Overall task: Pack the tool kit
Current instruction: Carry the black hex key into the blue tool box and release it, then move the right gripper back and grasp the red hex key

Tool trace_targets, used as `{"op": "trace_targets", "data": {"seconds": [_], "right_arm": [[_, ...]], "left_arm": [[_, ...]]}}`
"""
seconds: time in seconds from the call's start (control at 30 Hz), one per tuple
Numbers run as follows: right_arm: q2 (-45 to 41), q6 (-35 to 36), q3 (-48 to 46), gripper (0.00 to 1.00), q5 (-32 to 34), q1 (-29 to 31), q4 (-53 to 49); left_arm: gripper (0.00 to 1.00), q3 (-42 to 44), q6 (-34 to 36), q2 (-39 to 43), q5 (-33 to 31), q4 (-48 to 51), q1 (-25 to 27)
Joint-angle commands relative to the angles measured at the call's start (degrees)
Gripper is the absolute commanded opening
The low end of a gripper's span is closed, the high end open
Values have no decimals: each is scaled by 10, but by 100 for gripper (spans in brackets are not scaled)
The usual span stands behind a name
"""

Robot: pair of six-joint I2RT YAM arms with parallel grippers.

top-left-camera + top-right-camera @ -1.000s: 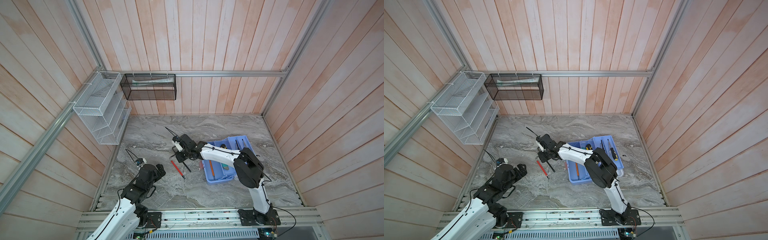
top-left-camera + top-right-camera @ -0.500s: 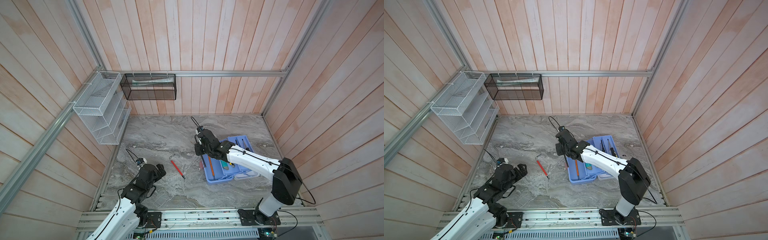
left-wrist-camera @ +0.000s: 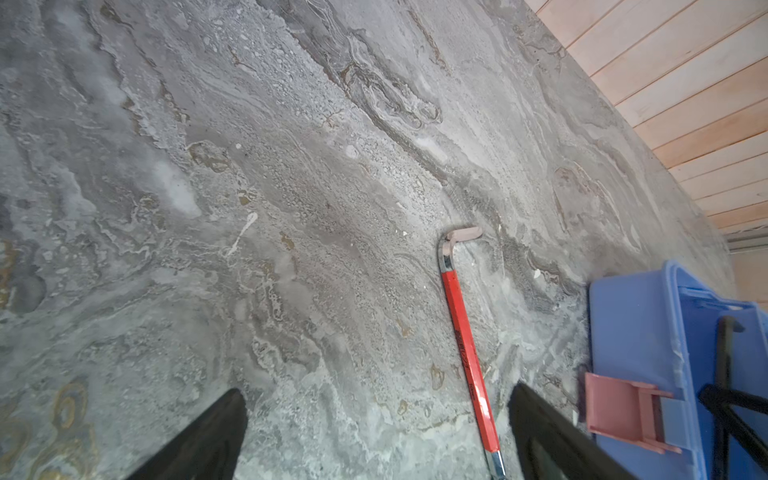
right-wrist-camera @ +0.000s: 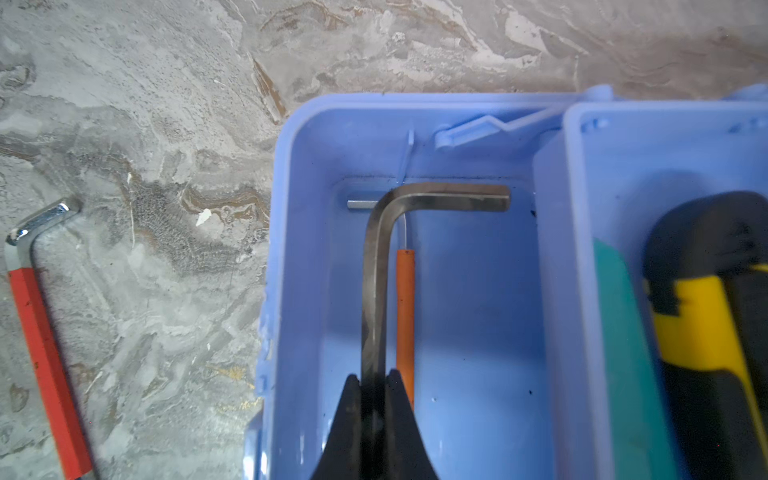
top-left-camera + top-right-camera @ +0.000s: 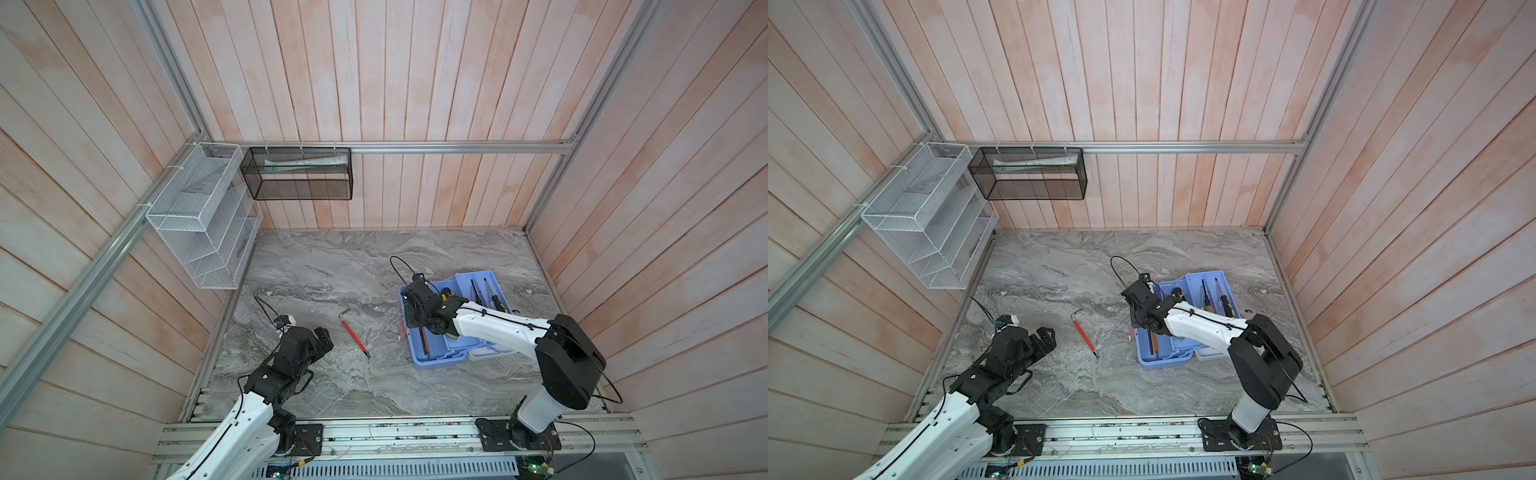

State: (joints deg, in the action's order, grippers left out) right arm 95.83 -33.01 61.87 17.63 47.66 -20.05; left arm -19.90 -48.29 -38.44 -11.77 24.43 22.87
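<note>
1. Table [image 5: 332,270]: grey marble veining, tan streaks.
2. Toolbox base [image 4: 299,249]: light blue; latch [image 3: 615,409] pink-red.
3. Sleeved hex key [image 5: 354,336]: red, silver ends.
4. Bare hex key [image 4: 374,291]: dark grey.
5. Tool handle [image 4: 702,324]: yellow and black.
6. Wire mesh: white basket [image 5: 187,208], black basket [image 5: 297,174].

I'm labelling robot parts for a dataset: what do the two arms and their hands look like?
The left arm and right arm have white shell links with black joint housings. The left hand and right hand are black with tapering fingers. A thin black cable loops out at each wrist.
</note>
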Motion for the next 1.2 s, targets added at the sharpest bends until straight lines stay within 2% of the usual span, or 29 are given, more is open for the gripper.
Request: {"op": "trace_targets", "data": {"seconds": [0.0, 0.3, 0.4, 0.43, 0.57, 0.77, 0.87, 0.97, 1.07, 1.17], "right_arm": [[20, -8, 2, 0, -30, -3, 36], [52, 1, 0, 0, -39, -8, 46], [55, 8, 11, 28, -24, -10, 25], [55, 11, 14, 31, -20, -10, 19], [48, 22, 23, 38, -8, -11, 1], [13, 64, 93, 39, 26, 0, -80], [-9, 90, 102, 39, -34, 14, -44], [2, 107, 101, 39, -123, 41, 20], [60, 131, 138, 41, -174, 78, 27], [130, 159, 192, 40, -179, 111, 10]], "left_arm": [[100, -6, 9, 7, 0, 4, -3], [100, -5, 10, 12, -2, 12, -3], [100, -9, 10, 11, -6, 15, -2], [100, -10, 9, 11, -9, 18, -3], [100, -16, 11, 10, -9, 18, -3], [100, -30, 20, 11, -19, 26, -2], [100, -35, 22, 10, -29, 29, -3], [100, -36, 19, 12, -34, 31, -3], [100, -34, 15, 16, -34, 34, -3], [100, -31, 11, 25, -32, 41, -3]]}}
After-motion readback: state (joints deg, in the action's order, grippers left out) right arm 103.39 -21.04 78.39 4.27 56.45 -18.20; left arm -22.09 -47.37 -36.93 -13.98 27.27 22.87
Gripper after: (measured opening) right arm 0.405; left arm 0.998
